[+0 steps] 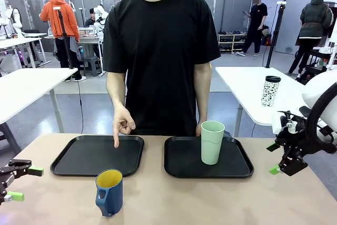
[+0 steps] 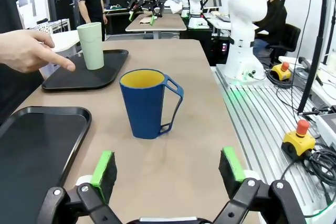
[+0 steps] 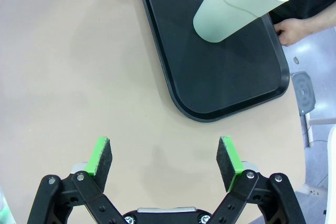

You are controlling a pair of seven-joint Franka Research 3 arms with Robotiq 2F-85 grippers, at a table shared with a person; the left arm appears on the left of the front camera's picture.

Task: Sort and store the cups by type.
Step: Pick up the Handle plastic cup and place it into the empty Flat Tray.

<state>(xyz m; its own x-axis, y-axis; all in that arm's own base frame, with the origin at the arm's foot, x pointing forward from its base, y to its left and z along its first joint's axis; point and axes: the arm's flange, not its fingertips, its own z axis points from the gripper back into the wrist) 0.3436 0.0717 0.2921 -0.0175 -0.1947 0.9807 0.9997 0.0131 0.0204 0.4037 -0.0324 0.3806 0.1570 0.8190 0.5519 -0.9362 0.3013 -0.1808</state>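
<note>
We are holding our left fingers (image 2: 104, 172) wide open with nothing in them, low over the desk (image 2: 173, 145). They are facing the blue mug (image 2: 147, 106), which is standing on the bare desk just beside the left tray (image 2: 37, 145). Our right fingers (image 3: 102, 162) are gaping wide and empty too, hanging over the desk near the right tray (image 3: 210, 77), where the green tumbler (image 3: 239, 6) is standing. The person's hand (image 1: 122, 125) is pointing down at the left tray. We think the mug is the job now: reaching around it, squeezing, lifting and setting it on that tray.
</note>
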